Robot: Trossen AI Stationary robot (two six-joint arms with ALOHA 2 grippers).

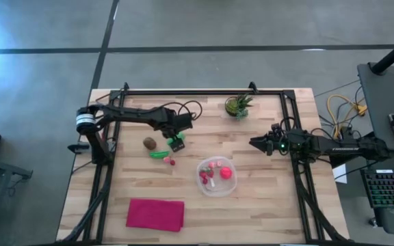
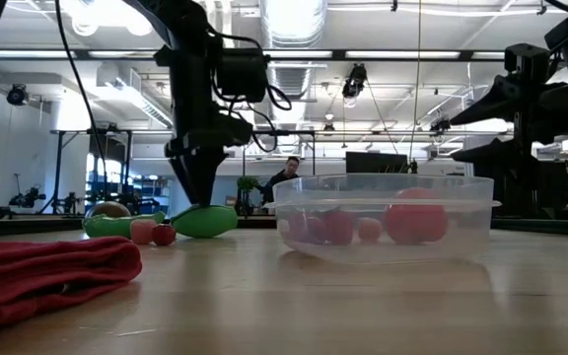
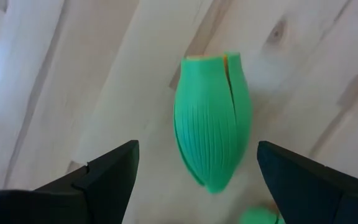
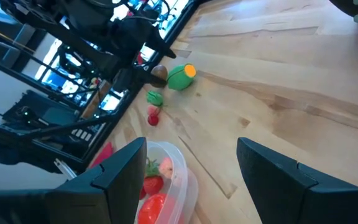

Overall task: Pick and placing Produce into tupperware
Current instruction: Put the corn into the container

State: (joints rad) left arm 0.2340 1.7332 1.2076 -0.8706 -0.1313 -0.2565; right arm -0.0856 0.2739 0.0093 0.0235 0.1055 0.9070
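A green ribbed produce piece with an orange end (image 3: 211, 124) lies on the wooden table. My left gripper (image 3: 197, 171) is open and points down over it, one finger on each side and apart from it; it also shows in the high view (image 1: 177, 143) and the low view (image 2: 201, 187). A brown oval (image 1: 149, 143), a slim green piece (image 1: 159, 154) and a small red piece (image 1: 172, 162) lie close by. The clear tupperware (image 1: 216, 176) holds several red and pink pieces. My right gripper (image 1: 254, 143) is open and empty, level above the table to the tupperware's far right.
A magenta cloth (image 1: 156, 214) lies near the table's front edge, left of the tupperware. A green potted plant (image 1: 238, 104) stands at the far edge. A black frame rail runs around the table. A person (image 2: 286, 177) shows in the room beyond.
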